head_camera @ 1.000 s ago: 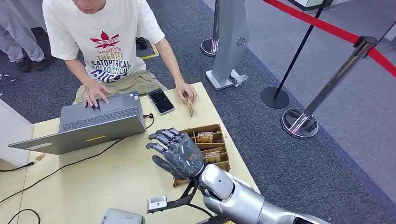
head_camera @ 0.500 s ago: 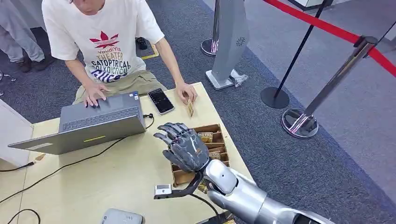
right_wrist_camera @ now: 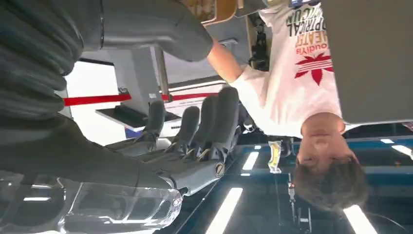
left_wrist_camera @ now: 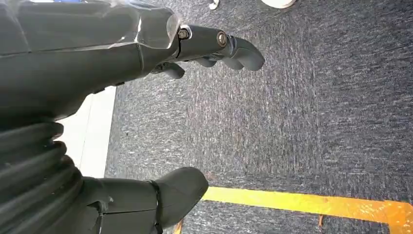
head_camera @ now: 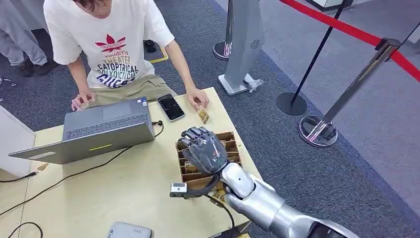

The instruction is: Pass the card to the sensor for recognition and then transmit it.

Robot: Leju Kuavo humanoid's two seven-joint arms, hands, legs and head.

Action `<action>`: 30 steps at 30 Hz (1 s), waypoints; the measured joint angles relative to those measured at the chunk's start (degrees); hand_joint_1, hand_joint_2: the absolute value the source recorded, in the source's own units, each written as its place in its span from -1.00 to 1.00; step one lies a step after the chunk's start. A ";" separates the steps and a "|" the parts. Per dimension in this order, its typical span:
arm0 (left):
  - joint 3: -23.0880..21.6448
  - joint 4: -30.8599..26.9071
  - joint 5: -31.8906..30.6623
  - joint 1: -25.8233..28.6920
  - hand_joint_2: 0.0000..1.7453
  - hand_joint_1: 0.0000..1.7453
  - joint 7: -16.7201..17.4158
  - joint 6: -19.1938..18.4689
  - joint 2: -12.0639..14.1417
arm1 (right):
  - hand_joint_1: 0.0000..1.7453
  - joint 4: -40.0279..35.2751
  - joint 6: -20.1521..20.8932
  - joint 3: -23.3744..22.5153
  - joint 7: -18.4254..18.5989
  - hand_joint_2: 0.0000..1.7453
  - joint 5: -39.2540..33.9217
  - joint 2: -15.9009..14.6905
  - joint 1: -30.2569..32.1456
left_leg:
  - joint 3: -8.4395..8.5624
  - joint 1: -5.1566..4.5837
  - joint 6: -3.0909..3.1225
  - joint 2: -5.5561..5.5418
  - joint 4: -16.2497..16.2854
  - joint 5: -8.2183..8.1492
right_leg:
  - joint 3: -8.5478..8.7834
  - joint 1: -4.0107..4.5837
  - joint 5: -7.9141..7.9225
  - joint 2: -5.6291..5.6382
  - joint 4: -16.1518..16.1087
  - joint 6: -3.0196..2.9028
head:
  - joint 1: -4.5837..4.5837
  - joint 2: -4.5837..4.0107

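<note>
The dark grey right hand (head_camera: 204,150) hovers, fingers apart and holding nothing, over the brown cardboard slotted box (head_camera: 231,140) on the pale wooden table (head_camera: 124,183). Dark grey carpet (head_camera: 297,163) lies around. The left hand (left_wrist_camera: 146,53) hangs empty, fingers loosely spread.

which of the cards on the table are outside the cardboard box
The card by the person's hand, near the phone, and one by the box's near edge, under the robot's wrist. The other cards sit in the slotted cardboard box under the robot's right hand.

Matt pale wooden table (head_camera: 124,188), brown, probably cardboard, tray (head_camera: 229,136), glossy metal arm (head_camera: 257,201), rough grey carpet (head_camera: 307,163).
</note>
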 joint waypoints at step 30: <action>0.11 0.00 -0.37 -0.04 1.00 -1.00 -0.09 0.46 0.04 | 0.34 1.94 0.20 -0.94 0.57 1.00 1.24 -0.02 0.45 | 0.01 0.00 0.00 0.00 0.00 0.00 | 0.00 0.00 0.00 0.00 0.00 0.00 | 0.00 0.00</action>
